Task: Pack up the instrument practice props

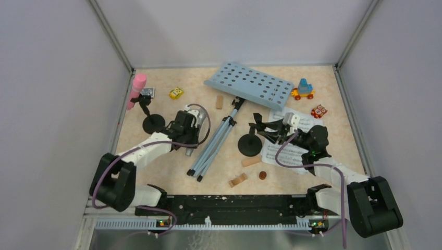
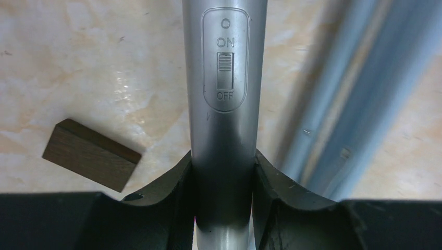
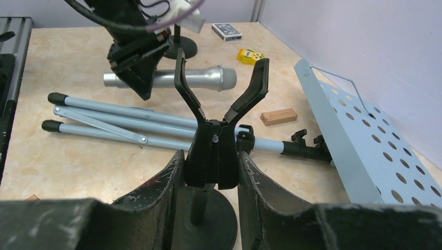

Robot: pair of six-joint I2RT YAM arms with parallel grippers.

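Gathering step: left gripper [image 2: 223, 162] clamps the silver microphone [image 2: 224, 120] lying left of the tripod legs [image 1: 211, 143]; right gripper [image 3: 211, 169] flanks the mic holder [image 3: 211, 136] right of centre, whether clamped I cannot tell; next, probably opening both grippers.

Robot lab test cell: plain panel walls [image 1: 52, 78] around a marble-look tabletop [image 1: 224, 161].

Tripod legs [image 2: 333, 104], wooden block [image 2: 91, 154] flank left jaws.
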